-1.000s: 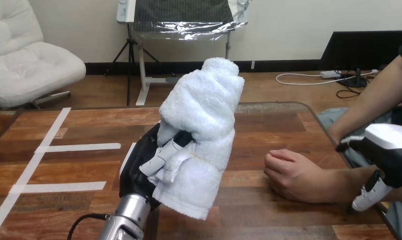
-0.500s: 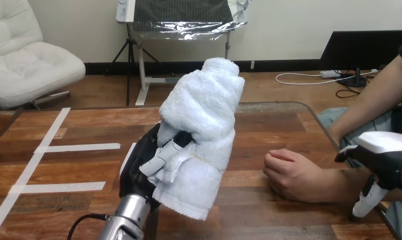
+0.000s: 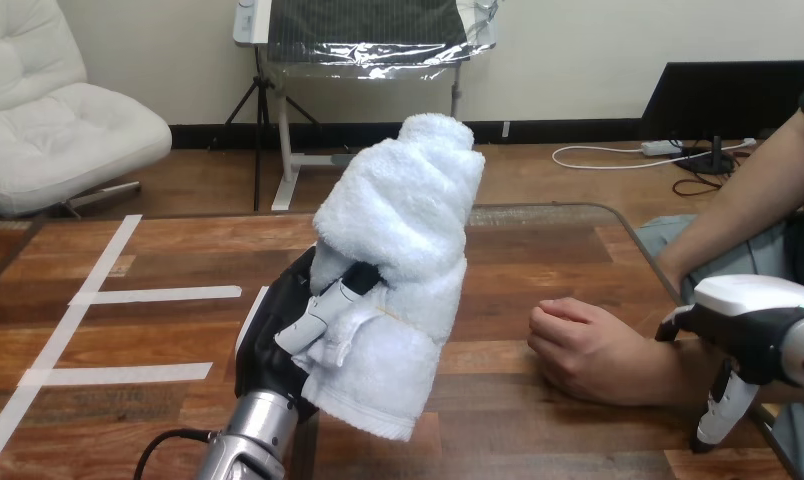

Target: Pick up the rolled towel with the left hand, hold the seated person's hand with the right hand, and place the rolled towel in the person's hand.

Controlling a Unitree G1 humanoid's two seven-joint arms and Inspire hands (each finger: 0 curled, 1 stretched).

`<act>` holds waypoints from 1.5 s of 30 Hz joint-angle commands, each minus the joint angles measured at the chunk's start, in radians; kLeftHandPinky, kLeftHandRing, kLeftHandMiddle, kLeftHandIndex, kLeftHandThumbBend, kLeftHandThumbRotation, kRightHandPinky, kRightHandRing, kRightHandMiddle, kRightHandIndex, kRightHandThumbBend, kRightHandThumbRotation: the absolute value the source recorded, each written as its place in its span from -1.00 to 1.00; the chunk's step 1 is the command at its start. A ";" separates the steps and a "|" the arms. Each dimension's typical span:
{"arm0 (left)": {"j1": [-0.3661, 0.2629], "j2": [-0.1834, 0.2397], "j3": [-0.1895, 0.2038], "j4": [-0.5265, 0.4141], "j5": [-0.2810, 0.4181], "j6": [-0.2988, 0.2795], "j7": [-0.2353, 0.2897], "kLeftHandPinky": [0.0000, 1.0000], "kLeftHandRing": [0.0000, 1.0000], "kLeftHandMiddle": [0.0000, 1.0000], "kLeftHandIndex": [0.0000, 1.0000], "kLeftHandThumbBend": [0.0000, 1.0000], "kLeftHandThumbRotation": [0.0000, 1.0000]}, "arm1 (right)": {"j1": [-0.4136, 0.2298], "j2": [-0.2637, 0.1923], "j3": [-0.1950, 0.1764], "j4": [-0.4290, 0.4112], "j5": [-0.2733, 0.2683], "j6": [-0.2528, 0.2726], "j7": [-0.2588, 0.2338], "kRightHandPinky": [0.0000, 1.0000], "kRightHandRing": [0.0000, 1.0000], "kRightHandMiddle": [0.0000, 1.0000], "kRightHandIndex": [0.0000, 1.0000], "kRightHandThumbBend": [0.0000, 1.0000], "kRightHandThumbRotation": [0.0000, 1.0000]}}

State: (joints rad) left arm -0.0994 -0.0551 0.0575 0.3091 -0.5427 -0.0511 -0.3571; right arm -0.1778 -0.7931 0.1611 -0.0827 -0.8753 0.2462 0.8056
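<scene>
Wooden tabletop (image 3: 138,260), left hand (image 3: 278,345) raised with fingers (image 3: 323,315) curled round rolled towel (image 3: 403,220), person's hand (image 3: 583,350) resting at right, right hand (image 3: 748,320) over person's forearm (image 3: 673,368), fingers straight, gripping nothing

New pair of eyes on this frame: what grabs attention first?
The big white rolled towel, held up by the left hand above the middle of the table. At the right, the person's hand rests on the wood in a loose fist, with the right hand by its forearm; whether they touch can't be told.
</scene>
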 commanded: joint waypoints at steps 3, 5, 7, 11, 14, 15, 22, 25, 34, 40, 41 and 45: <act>-0.035 -0.040 0.010 -0.074 -0.017 -0.014 -0.025 -0.48 -0.37 -0.19 -0.06 0.72 -0.89 | -0.100 -0.024 0.033 0.063 -0.037 -0.017 -0.035 0.81 0.91 0.91 0.77 0.60 -0.91; -0.034 -0.040 0.009 -0.077 -0.016 -0.014 -0.026 -0.48 -0.37 -0.19 -0.05 0.71 -0.89 | -0.104 -0.021 0.039 0.074 -0.040 -0.020 -0.041 0.81 0.91 0.91 0.77 0.60 -0.90; -0.032 -0.038 0.008 -0.079 -0.011 -0.018 -0.025 -0.48 -0.37 -0.19 -0.05 0.71 -0.89 | -0.110 -0.017 0.047 0.090 -0.044 -0.022 -0.046 0.82 0.92 0.92 0.77 0.60 -0.89; -0.029 -0.037 0.008 -0.084 -0.009 -0.019 -0.025 -0.48 -0.37 -0.19 -0.05 0.70 -0.87 | -0.121 -0.015 0.065 0.117 -0.054 -0.035 -0.056 0.85 0.93 0.92 0.78 0.59 -0.87; -0.026 -0.039 0.008 -0.088 -0.009 -0.020 -0.021 -0.47 -0.36 -0.19 -0.05 0.70 -0.87 | -0.128 -0.014 0.078 0.137 -0.061 -0.046 -0.063 0.85 0.93 0.92 0.77 0.59 -0.85; -0.025 -0.040 0.009 -0.090 -0.011 -0.020 -0.021 -0.47 -0.36 -0.19 -0.05 0.70 -0.87 | -0.132 -0.014 0.084 0.146 -0.063 -0.052 -0.065 0.85 0.93 0.91 0.77 0.58 -0.84; -0.021 -0.039 0.012 -0.094 -0.017 -0.022 -0.030 -0.47 -0.36 -0.19 -0.04 0.69 -0.89 | -0.146 -0.007 0.106 0.185 -0.065 -0.071 -0.077 0.85 0.91 0.90 0.77 0.54 -0.82; -0.019 -0.041 0.014 -0.094 -0.018 -0.029 -0.035 -0.46 -0.35 -0.18 -0.04 0.68 -0.89 | -0.152 -0.003 0.116 0.201 -0.069 -0.074 -0.083 0.85 0.90 0.88 0.76 0.52 -0.81; -0.008 -0.044 0.015 -0.109 -0.011 -0.029 -0.021 -0.46 -0.35 -0.18 -0.04 0.67 -0.89 | -0.168 0.000 0.143 0.247 -0.073 -0.088 -0.108 0.82 0.83 0.80 0.72 0.48 -0.82; -0.003 -0.045 0.015 -0.115 -0.006 -0.033 -0.015 -0.46 -0.35 -0.18 -0.04 0.67 -0.89 | -0.167 -0.001 0.146 0.270 -0.064 -0.106 -0.137 0.69 0.68 0.69 0.66 0.46 -0.87; -0.002 -0.045 0.015 -0.116 -0.005 -0.032 -0.013 -0.46 -0.35 -0.18 -0.04 0.67 -0.89 | -0.167 -0.001 0.146 0.273 -0.063 -0.108 -0.141 0.66 0.65 0.67 0.65 0.46 -0.88; 0.000 -0.046 0.017 -0.120 -0.008 -0.028 -0.008 -0.46 -0.35 -0.19 -0.04 0.67 -0.89 | -0.162 -0.002 0.143 0.288 -0.050 -0.127 -0.173 0.50 0.52 0.58 0.57 0.47 -0.95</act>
State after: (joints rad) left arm -0.0660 -0.0574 0.0610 0.2623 -0.5424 -0.0548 -0.3677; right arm -0.2897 -0.7921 0.3025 0.1753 -0.9368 0.1374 0.6646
